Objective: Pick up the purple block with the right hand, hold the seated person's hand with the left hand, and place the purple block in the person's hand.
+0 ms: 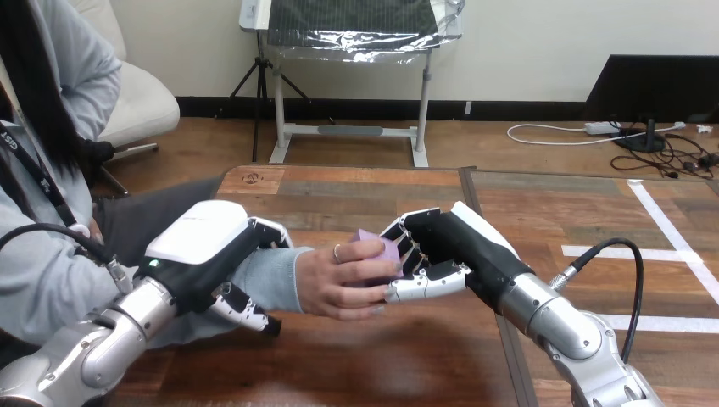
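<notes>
Purple block point(379, 248) — person's hand point(335, 284) around it

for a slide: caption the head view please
Left hand clasps the person's wrist as the right hand touches the purple block in the person's hand.

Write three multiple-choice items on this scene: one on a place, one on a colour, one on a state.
1. Where is the block?
A. lying on the table
B. between the person's hand and the right hand
C. under the left hand

2. What colour is the block?
A. purple
B. green
C. yellow

3. How is the left hand?
A. flat on the table
B. curled round the person's wrist
C. raised, apart from the person

Answers:
1. B, both touch it, above the table.
2. A, its visible faces are purple.
3. B, its fingers show above and below the sleeve.
</notes>
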